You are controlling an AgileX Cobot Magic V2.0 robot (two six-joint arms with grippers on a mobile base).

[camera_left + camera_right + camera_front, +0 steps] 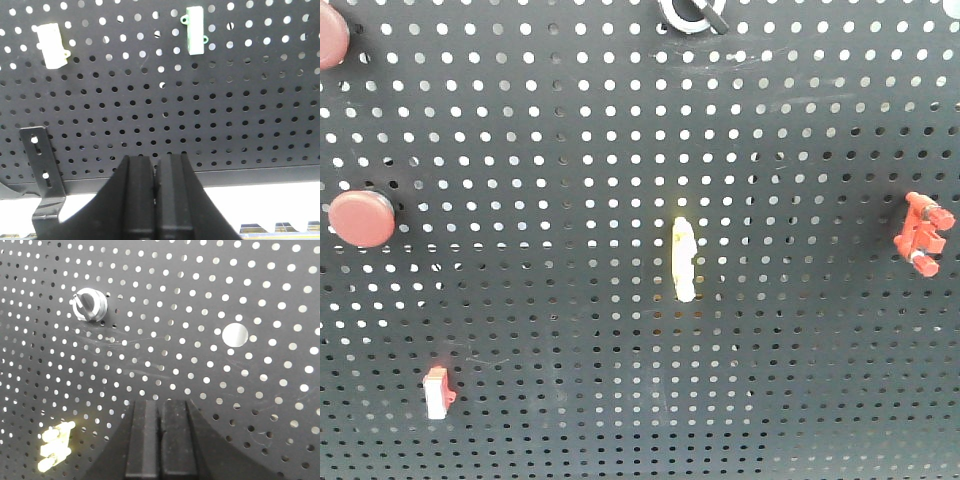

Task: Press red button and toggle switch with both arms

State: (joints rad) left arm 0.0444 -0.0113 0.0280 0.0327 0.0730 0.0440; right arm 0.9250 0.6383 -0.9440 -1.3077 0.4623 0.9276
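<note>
Black pegboard [620, 150] wall, light apparently shining through its holes.

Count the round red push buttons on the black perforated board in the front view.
2. One round red push button sits at the left edge, mid-height; the other is cut off at the top-left corner. More may lie outside the frame.

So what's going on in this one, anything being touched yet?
Nothing is being touched. Both arms face a black pegboard with closed fingers. The right gripper sits below and right of the toggle switch, clearly apart from it. The left gripper is near the board's lower edge, facing two small pale parts; no red button shows in its view. The front view shows two red buttons at the left edge and the switch at the top.
</note>
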